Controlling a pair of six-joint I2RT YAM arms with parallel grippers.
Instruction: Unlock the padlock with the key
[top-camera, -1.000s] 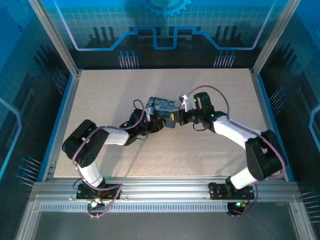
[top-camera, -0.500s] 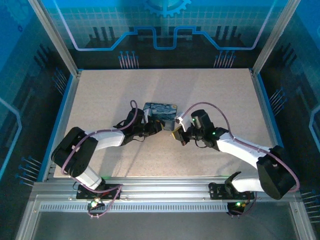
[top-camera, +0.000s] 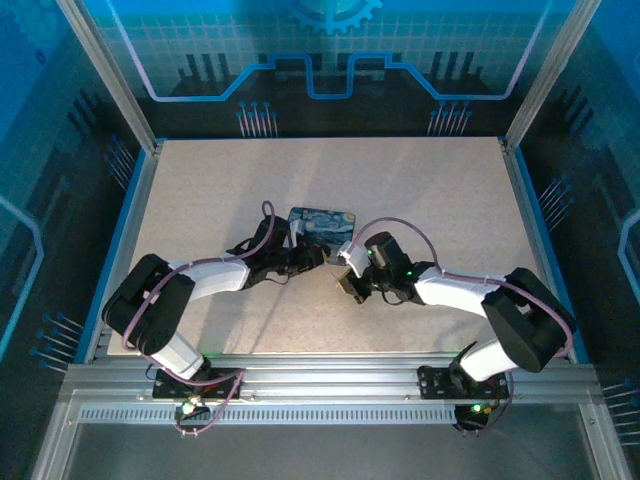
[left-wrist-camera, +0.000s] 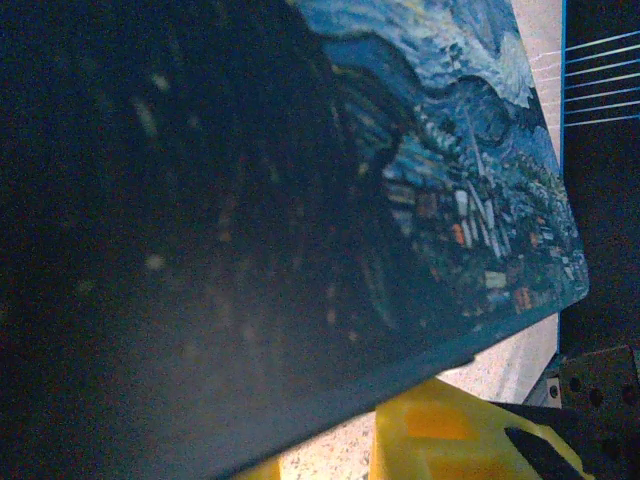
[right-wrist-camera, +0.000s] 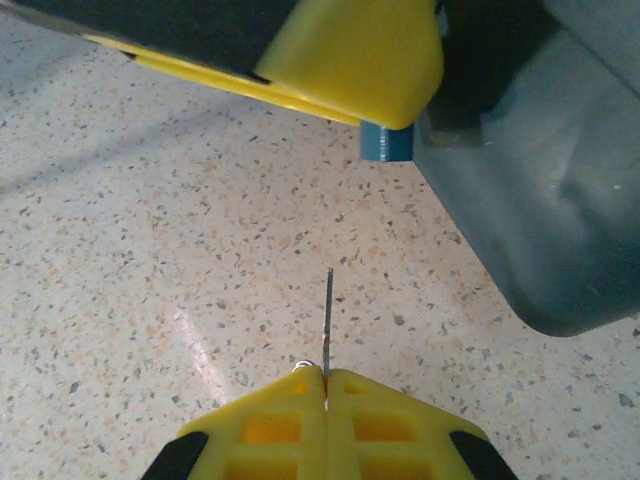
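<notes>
**Key pinched edge-on, box braced for the approach**

From above, we see the dark-blue rectangular starry-night tin box (top-camera: 322, 224) lying in the middle of the speckled beige bench (top-camera: 200, 190). The left pincer (top-camera: 306, 257) touches its near-left corner, we judge to brace it against a push. We cannot tell whether its jaws are spread or closed. The right pincer (top-camera: 346, 272) sits just near of the box. The padlock is too small to tell here.

At the left wrist, the painted lid crowds the lens, with one yellow finger (left-wrist-camera: 440, 440) tucked beneath its edge, which fits steadying.

At the right wrist, the pads are pressed together on the thin dark metal key (right-wrist-camera: 328, 310). It is held edge-on with its blade out ahead, we think to slide into a keyhole. It points at a small blue stub (right-wrist-camera: 385, 140) by the box's wall, apart from it. Whether that is the padlock we cannot tell.
</notes>
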